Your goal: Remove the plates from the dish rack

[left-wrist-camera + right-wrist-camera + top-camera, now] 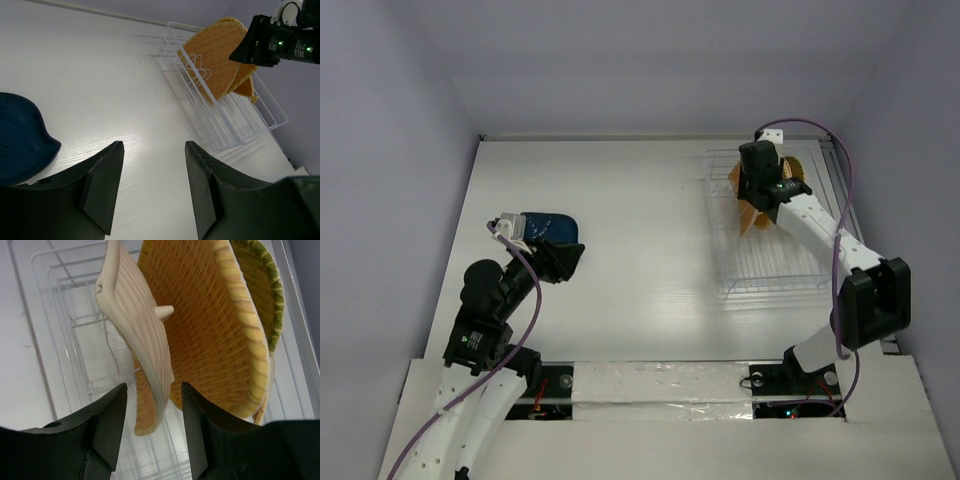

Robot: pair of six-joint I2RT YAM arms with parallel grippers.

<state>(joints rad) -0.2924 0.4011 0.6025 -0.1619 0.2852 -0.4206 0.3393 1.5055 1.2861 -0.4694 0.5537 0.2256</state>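
A white bench (640, 230) enclosed by pale lilac walls, seen from above and behind two robot arms bolted at its 6 o'clock edge; the dish rack (770, 265), a see-through frame of thin white bars, sits toward 2 o'clock on the bench, close to the right wall; the plates (750, 218), orange-tan and woven-looking, stand on edge in the slots at the rack's far end, leaning against one another; the right arm reaches over the rack from 5 o'clock, and the right hand (153, 390) is down among the plates with its fingers spread; in the right wrist view the lower rim of a pale ribbed plate (135, 325) hangs in the gap between those fingers, and whether either finger touches it cannot be told; just behind it, toward 3 o'clock, stands a round woven plate (210, 330), and beyond that a green-edged plate (265, 295); at 9 o'clock on the bench lies a dark blue rounded object (548, 225), flat on the surface and well apart from the rack; the left hand (153, 147) sits just beside it on its 5 o'clock side, fingers spread with only bare bench between them; a purple cable (840, 200) loops along the right arm.
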